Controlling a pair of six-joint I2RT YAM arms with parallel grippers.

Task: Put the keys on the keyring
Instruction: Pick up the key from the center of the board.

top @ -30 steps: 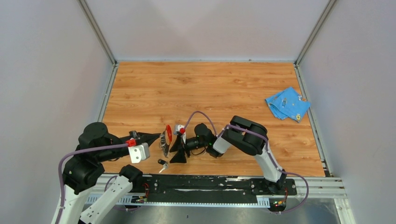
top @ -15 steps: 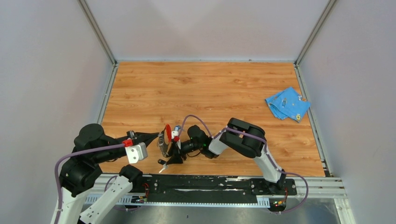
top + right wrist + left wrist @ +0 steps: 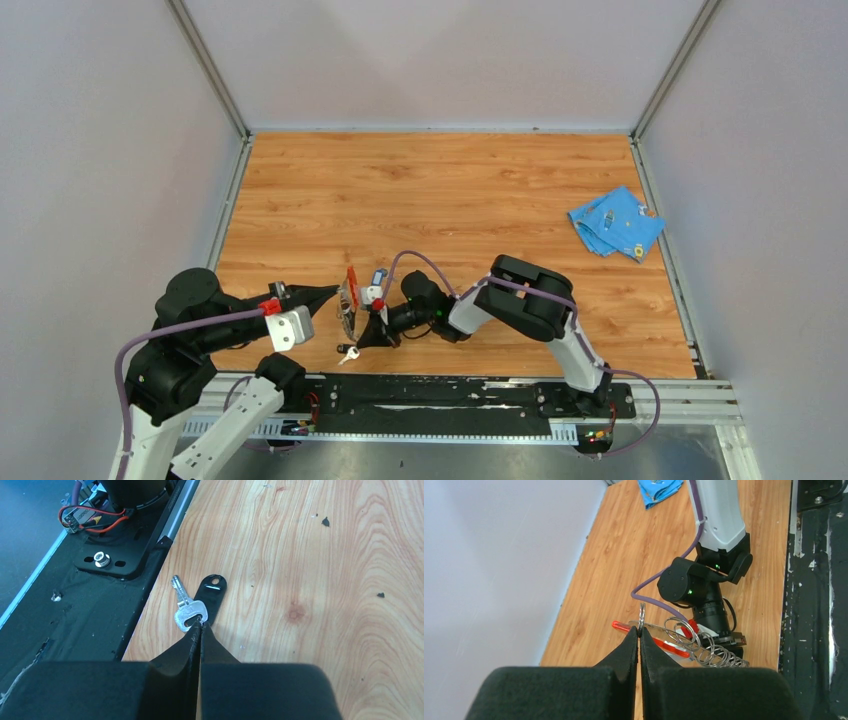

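Close to the near edge of the wooden table [image 3: 450,190], the left gripper [image 3: 639,630] is clamped on the metal ring of the red-and-grey keyring [image 3: 669,647]. The right gripper [image 3: 200,626] is closed, tips set against a silver key [image 3: 186,611] lying on the wood; whether it is pinched cannot be told.

in the overhead view the key [image 3: 347,353] by the near edge is too small to tell head from blade. the right fingertips [image 3: 187,645] cover the rim of its head, so a pinch there cannot be told. the left fingers [image 3: 624,652] hide part of the keyring [image 3: 671,649]. the cloth [image 3: 659,490] is cut off at the top edge of the left wrist view.
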